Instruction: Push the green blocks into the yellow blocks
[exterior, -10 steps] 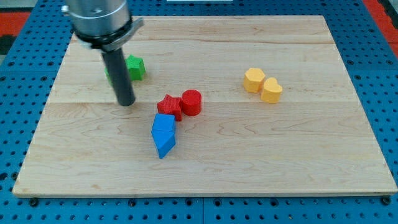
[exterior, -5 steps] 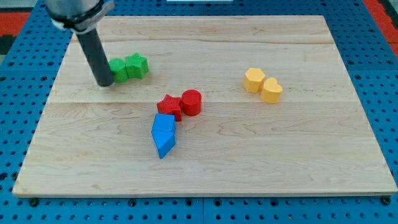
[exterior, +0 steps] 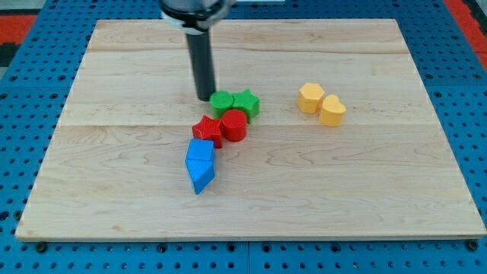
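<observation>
Two green blocks sit side by side near the board's middle: a green cylinder (exterior: 221, 102) and a green star (exterior: 246, 103) to its right. My tip (exterior: 205, 97) stands just left of the green cylinder, touching or nearly touching it. Two yellow blocks lie to the right, apart from the green ones: a yellow hexagon (exterior: 310, 97) and a yellow heart-like block (exterior: 332, 111). The green cylinder sits right above the red cylinder (exterior: 234, 125).
A red star (exterior: 207, 131) touches the red cylinder's left side. Two blue blocks (exterior: 200, 164) lie together just below the red star. The wooden board (exterior: 380, 190) rests on a blue pegboard.
My tip swept from the board's left to its middle, pushing both green blocks rightward. They now sit just above the red blocks, closer to the yellow blocks.
</observation>
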